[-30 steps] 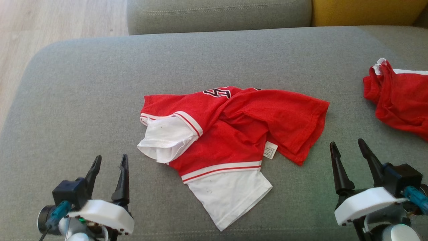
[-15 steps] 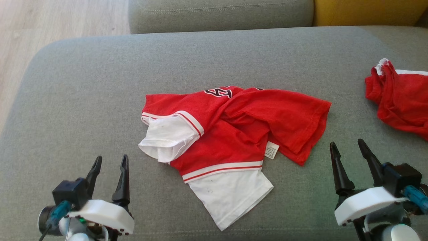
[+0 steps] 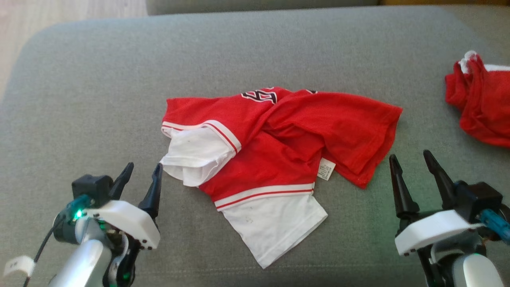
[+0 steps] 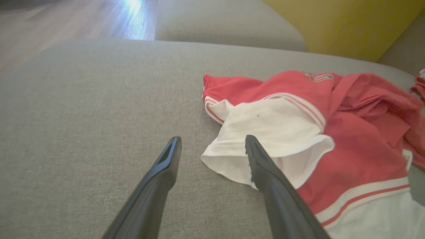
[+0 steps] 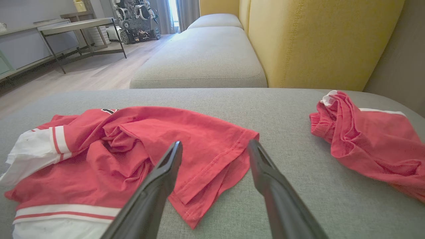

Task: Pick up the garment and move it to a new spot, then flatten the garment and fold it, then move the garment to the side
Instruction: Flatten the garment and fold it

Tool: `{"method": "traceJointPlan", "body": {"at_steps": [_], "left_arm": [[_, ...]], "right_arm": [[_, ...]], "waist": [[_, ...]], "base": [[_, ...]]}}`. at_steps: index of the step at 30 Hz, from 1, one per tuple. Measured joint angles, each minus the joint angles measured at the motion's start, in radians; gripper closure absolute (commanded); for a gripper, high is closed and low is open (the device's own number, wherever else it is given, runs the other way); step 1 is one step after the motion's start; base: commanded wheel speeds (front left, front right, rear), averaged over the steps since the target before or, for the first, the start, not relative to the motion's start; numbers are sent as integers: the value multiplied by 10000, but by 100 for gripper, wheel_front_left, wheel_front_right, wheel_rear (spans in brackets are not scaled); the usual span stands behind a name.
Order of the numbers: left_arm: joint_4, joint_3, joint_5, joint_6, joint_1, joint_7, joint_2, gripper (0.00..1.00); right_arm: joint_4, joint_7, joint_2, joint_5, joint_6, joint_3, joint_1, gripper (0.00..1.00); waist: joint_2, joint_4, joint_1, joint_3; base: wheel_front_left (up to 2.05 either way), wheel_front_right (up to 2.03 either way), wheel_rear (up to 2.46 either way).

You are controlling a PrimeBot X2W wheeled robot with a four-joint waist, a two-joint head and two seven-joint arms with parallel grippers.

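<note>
Jersey (image 3: 279,159), red with white sleeves, lies crumpled mid-cushion on the grey sofa seat (image 3: 99,99), so no step looks done: lifting, flattening, folding and setting aside all remain. Left gripper (image 3: 144,165), at the jersey's 8 o'clock, has its fingers spread wide and empty, one tip just beside the white sleeve (image 3: 195,155). Right gripper (image 3: 409,155), at 4 o'clock, is likewise wide apart and holds nothing. A second red garment (image 3: 482,107) sits at 2 o'clock, well apart.
</note>
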Motion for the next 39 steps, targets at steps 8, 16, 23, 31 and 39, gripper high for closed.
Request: {"method": "traceJointPlan", "body": {"at_steps": [8, 16, 23, 31, 39], "left_arm": [[2222, -320, -268, -1049, -891, 207, -242, 0], [3524, -550, -267, -1749, -1853, -180, -531, 0], [4368, -671, -265, -2098, -2337, -543, -660, 100], [4660, -713, -261, -2176, -2476, -878, -790, 100], [4790, -826, -228, -2186, -2852, -989, -940, 100]], "right_arm": [[134, -105, 0, 73, 0, 119, -264, 0], [251, -234, -2, 148, 0, 117, -604, 0], [397, -230, -2, 169, 0, 190, -604, 0], [924, 198, -2, 58, 0, 1058, -576, 0], [2314, 169, -6, 27, 0, 1415, -836, 0]], "waist": [[0, -261, 0, 627], [0, -367, 0, 890], [0, -427, 0, 923], [0, -316, 0, 1025], [0, -77, 0, 1228]], "base": [[0, 0, 0], [0, 0, 0], [0, 0, 0], [0, 0, 0], [0, 0, 0]]}}
